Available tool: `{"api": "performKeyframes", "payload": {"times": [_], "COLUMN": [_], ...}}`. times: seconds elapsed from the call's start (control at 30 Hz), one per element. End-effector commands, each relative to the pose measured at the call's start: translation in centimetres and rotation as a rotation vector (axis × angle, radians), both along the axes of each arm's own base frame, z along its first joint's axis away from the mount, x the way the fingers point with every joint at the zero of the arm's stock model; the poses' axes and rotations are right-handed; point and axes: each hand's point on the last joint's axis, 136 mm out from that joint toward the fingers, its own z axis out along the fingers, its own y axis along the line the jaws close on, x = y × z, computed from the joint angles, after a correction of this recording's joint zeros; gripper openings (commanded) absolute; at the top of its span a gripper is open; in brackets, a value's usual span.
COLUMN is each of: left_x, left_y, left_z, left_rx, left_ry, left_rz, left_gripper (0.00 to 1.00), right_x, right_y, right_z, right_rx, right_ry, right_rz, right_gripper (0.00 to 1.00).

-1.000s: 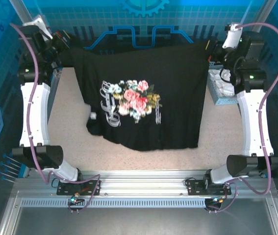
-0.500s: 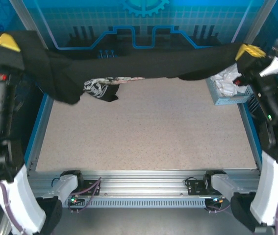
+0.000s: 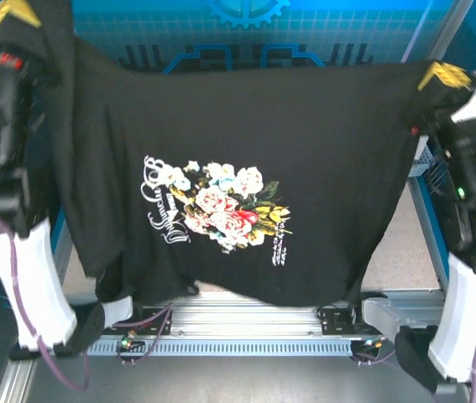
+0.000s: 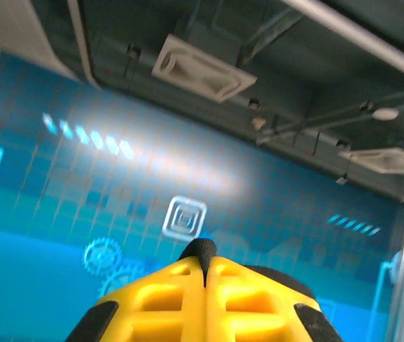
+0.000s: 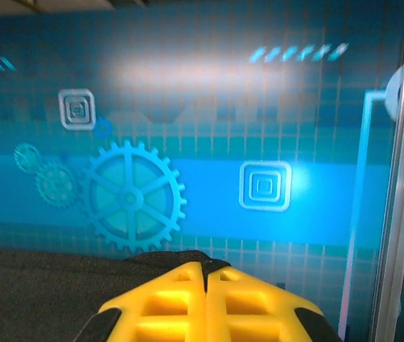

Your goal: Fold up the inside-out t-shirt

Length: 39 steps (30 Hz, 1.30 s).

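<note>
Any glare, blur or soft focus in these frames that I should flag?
Top external: even light, and the t-shirt and its print are legible, with the frame edges a little softer. Left wrist: a pale glare patch sits on the blue wall, and the left gripper up close is soft. Right wrist: there is similar glare near the top, the right gripper is slightly soft, and the gear graphic is fairly clear.

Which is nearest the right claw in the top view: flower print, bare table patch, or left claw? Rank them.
1. Bare table patch, just below the right claw.
2. Flower print, mid t-shirt.
3. Left claw, far top-left.
</note>
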Motion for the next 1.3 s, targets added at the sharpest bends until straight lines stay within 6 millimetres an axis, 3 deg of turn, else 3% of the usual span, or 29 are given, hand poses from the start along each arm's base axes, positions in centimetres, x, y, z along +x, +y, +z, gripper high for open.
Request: {"api": "performKeyframes", "payload": {"times": [0.0,0.1,0.17,0.27,0.3,0.33,0.4,0.5,0.63,0.73,0.87,0.97,1.1,1.17,1.27], "left_x": [11.9,20.8,27.2,35.1,37.1,38.8,41.0,41.3,39.1,35.0,26.9,20.5,11.1,7.1,3.8], "left_y": [1.6,1.6,1.8,2.5,2.9,3.1,4.2,4.2,1.2,-2.7,-9.3,-16.8,-27.0,-29.9,-32.6], "left_z": [-6.0,-11.7,-16.9,-24.3,-26.5,-29.0,-33.5,-36.4,-38.0,-38.5,-41.1,-44.4,-49.0,-52.0,-56.5], "left_rx": [0.005,0.013,0.009,0.001,0.003,0.003,-0.027,-0.059,-0.074,-0.078,-0.080,0.028,0.340,0.509,0.673], "left_ry": [0.154,0.271,0.372,0.490,0.514,0.534,0.575,0.650,0.782,0.816,0.857,0.855,0.761,0.718,0.715], "left_rz": [0.020,-0.006,-0.019,-0.027,-0.020,-0.018,0.006,0.000,-0.071,-0.125,-0.240,-0.398,-0.656,-0.732,-0.801], "left_gripper": [0.00,0.00,0.00,0.13,0.21,0.31,0.42,0.67,0.73,0.74,0.74,0.73,0.72,0.71,0.69], "right_x": [8.2,15.0,20.7,28.7,31.6,33.6,37.7,39.9,37.9,34.1,25.7,18.1,9.1,5.8,2.9], "right_y": [-1.4,-1.4,-1.2,-0.6,-0.3,-0.1,0.6,0.7,1.6,3.5,6.0,7.1,7.3,8.2,9.4], "right_z": [-3.9,-8.3,-12.4,-18.6,-21.6,-23.3,-27.9,-32.8,-34.9,-36.6,-39.9,-43.9,-48.8,-51.0,-54.3], "right_rx": [-0.020,-0.021,-0.013,0.012,0.025,0.037,0.057,0.078,0.065,0.006,-0.020,-0.040,-0.064,-0.048,-0.020], "right_ry": [0.094,0.186,0.257,0.369,0.431,0.464,0.558,0.691,0.823,0.939,1.062,1.200,1.355,1.422,1.494], "right_rz": [-0.070,-0.065,-0.065,-0.062,-0.066,-0.064,-0.059,-0.068,-0.040,-0.012,0.038,0.034,0.009,0.034,0.061], "right_gripper": [0.00,0.00,0.00,0.00,0.00,0.02,0.16,0.36,0.41,0.43,0.47,0.48,0.49,0.49,0.48]}}
